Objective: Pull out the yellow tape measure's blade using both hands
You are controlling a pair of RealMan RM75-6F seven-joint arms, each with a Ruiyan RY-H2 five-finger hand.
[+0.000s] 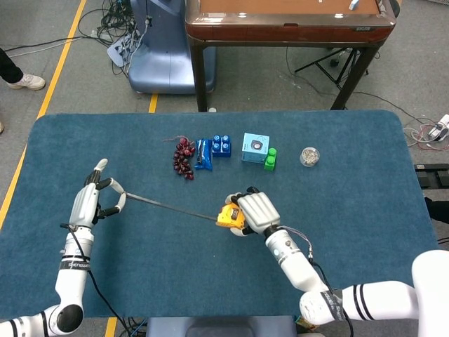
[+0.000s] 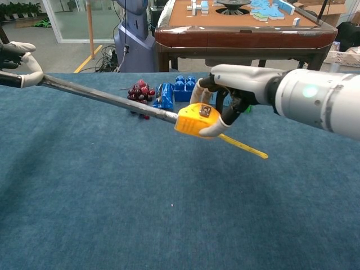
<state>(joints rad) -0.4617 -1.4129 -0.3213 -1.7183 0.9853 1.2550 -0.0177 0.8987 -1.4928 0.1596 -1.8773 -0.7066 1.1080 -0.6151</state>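
Note:
My right hand (image 1: 257, 211) (image 2: 236, 93) grips the yellow tape measure case (image 1: 229, 216) (image 2: 194, 118) above the blue table, near its middle. A long dark blade (image 1: 168, 206) (image 2: 107, 97) runs from the case leftward to my left hand (image 1: 91, 202) (image 2: 17, 62), which pinches the blade's tip between thumb and a finger, other fingers spread. A thin yellow strap (image 2: 244, 147) trails from the case toward the right. Both hands hold the tape off the cloth.
Along the table's far side lie a bunch of dark red grapes (image 1: 184, 156), a blue packet (image 1: 203, 153), a blue brick (image 1: 222, 144), a light blue box (image 1: 255, 147), a green brick (image 1: 270, 159) and a small jar (image 1: 309, 156). A brown table (image 1: 287, 17) stands behind.

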